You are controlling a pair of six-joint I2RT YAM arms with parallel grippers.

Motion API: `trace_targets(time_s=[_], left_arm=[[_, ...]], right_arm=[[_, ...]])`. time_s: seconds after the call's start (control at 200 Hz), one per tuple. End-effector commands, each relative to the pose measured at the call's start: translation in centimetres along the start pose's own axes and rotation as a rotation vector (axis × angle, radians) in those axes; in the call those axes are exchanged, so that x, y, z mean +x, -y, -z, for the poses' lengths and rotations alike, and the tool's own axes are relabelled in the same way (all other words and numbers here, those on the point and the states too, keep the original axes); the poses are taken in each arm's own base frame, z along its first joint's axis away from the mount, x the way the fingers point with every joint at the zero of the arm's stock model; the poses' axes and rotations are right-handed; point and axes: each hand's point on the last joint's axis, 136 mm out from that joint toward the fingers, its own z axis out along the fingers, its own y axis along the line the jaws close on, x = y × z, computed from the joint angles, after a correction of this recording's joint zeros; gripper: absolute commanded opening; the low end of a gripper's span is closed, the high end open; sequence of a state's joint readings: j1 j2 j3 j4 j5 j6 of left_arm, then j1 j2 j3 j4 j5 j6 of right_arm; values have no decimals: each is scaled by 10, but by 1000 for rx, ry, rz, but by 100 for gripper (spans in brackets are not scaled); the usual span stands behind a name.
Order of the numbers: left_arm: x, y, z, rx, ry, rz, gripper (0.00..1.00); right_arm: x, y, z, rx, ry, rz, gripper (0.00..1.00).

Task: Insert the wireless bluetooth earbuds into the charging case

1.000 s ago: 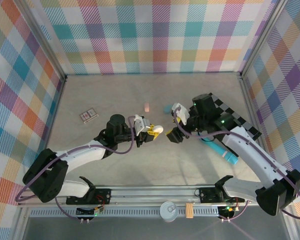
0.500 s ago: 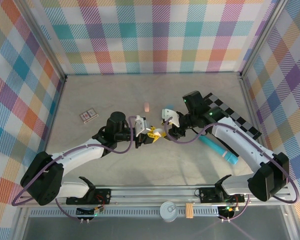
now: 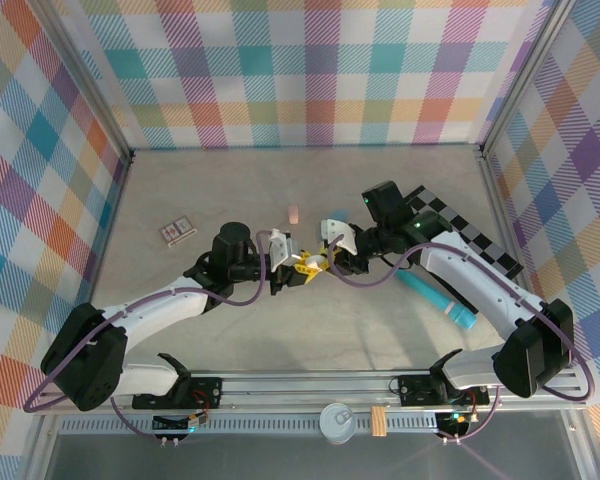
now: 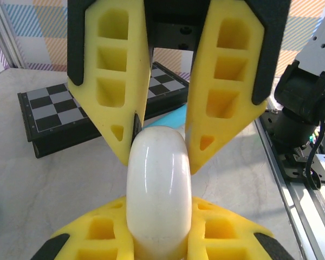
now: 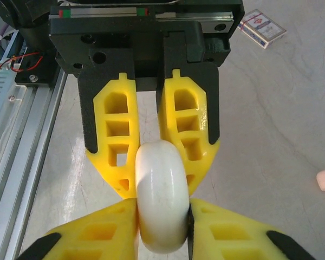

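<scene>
The charging case (image 5: 161, 179), judged light, stiff and slippery by its gloss, is held at the middle of the table. It is clamped on its sides by the left gripper (image 4: 160, 216) and by the right gripper (image 5: 162, 211). A tiny pink earbud (image 3: 293, 213) lies farther away and is best pinched gently. One second earlier the right gripper was wider and stood apart at the right.

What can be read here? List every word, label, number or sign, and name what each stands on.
No text is legible in these pictures.
Print on the small flat box: too small and blurred to read.
On the white case: no marking visible.
On the checkered board: plain squares, no letters or numbers visible.
</scene>
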State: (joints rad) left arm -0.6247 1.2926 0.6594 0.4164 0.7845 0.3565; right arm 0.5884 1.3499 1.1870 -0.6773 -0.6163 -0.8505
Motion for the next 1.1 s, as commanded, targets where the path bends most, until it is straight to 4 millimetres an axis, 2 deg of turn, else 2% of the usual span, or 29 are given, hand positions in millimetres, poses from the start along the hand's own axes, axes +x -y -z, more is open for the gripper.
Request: trace_targets(time_s=[0.0, 0.055, 0.12, 0.17, 0.24, 0.325, 0.42, 0.57, 0.725, 0.845, 0.96, 1.095], left_arm=[[-25, -2, 4, -4, 62, -56, 8], [-24, -3, 4, -14, 63, -58, 9], [-23, -5, 5, -25, 61, -58, 12], [-22, -8, 5, -47, 62, -56, 22], [-19, -13, 8, -92, 61, -53, 41], [-14, -18, 13, -150, 63, -49, 57], [-6, -22, 20, -219, 53, -42, 58], [19, -28, 32, -317, -14, -39, 59], [46, -43, 38, -424, -108, -13, 60], [57, -53, 44, -498, -139, 6, 63], [66, -52, 49, -512, -184, 10, 66], [75, -46, 51, -500, -215, 40, 68]], right_arm=[[-11, -1, 1, -19, 31, 24, 22], [-11, 2, 2, -3, 27, 22, 17], [-11, 3, 2, 5, 26, 16, 16], [-11, 5, 2, 11, 26, 7, 16], [-10, 7, 2, 20, 30, -14, 16], [-5, 20, 1, 66, 33, -69, 16], [4, 50, 0, 151, 55, -261, 15], [29, 82, -11, 184, 41, -636, 10], [49, 101, -43, 131, 104, -939, 11], [69, 120, -64, 165, 136, -1116, 10], [107, 124, -88, 188, 75, -1290, 11], [137, 124, -113, 175, 31, -1409, 12]])
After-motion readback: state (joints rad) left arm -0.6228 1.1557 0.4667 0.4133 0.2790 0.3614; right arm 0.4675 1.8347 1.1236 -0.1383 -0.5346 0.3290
